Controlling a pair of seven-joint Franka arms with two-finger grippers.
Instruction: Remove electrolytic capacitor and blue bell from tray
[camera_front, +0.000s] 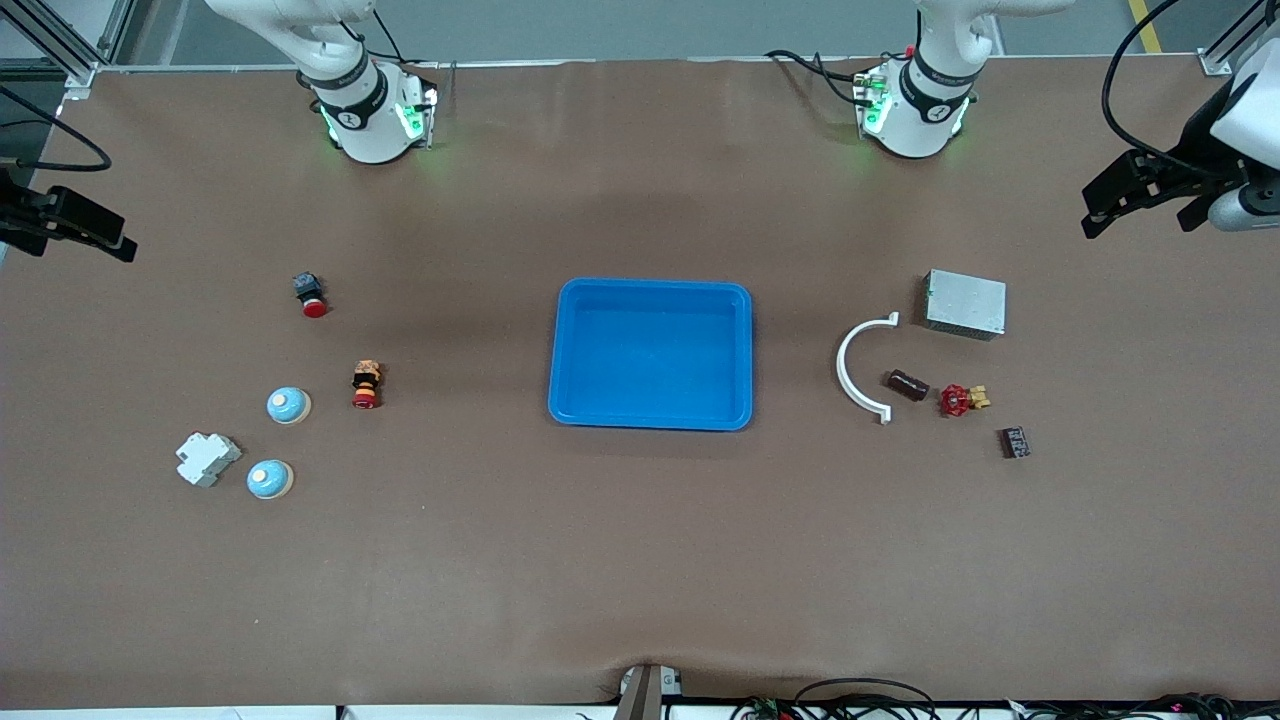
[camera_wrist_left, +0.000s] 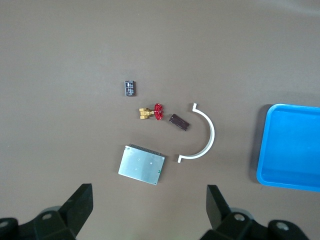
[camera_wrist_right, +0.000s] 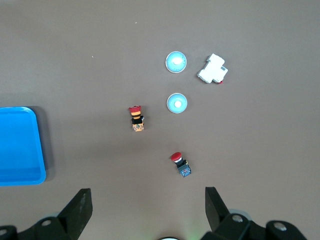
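I see the capacitor (camera_front: 908, 384), a small dark brown tube, lying on its side on the table toward the left arm's end. It sits between the white curved clip (camera_front: 862, 369) and the little red valve (camera_front: 961, 400) with a gold end. It is just beside the clip and not touching it. In the left wrist view I see the capacitor (camera_wrist_left: 179, 122) near the valve (camera_wrist_left: 151, 112) too.

The two bells are toward the right arm's end of the table. Both are round and light blue with a white button on top. One bell (camera_front: 288, 405) is beside a red and orange push button (camera_front: 366, 385). The other bell (camera_front: 269, 480) is nearer to the front camera, just beside a white plastic block (camera_front: 207, 459).

The blue tray (camera_front: 650, 353) sits in the middle of the table, and nothing is in it.

Other things lie around. A grey metal box (camera_front: 964, 304) is near the clip, and a small dark chip (camera_front: 1015, 441) is near the valve. A black button with a red cap (camera_front: 310, 295) lies by itself.

The left gripper (camera_wrist_left: 149, 200) hangs high over the table's edge at the left arm's end, fingers spread wide, holding nothing. The right gripper (camera_wrist_right: 148, 202) hangs high over its own end, fingers wide apart too, holding nothing.
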